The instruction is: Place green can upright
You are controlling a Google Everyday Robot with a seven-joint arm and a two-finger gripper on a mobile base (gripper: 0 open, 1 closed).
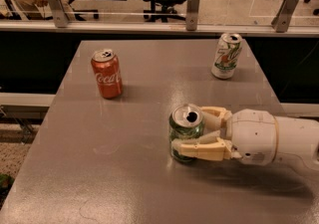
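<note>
**Green can (186, 127) being released upright on counter (124, 168)**

The can is being let go by the fingers (199, 149) of the gripper (188, 131), right of centre. Its base is apparently being seated flat, and it is judged steadied for release.

My gripper (190, 132) comes in from the right, low over the gray table (124, 178). My two fingers (199, 151) let go of the green can (184, 127), one on each side. The can stands up on the table. A red Coca-Cola can (106, 74) stands back left. A white can with green letters (227, 56) stands back right.
</note>
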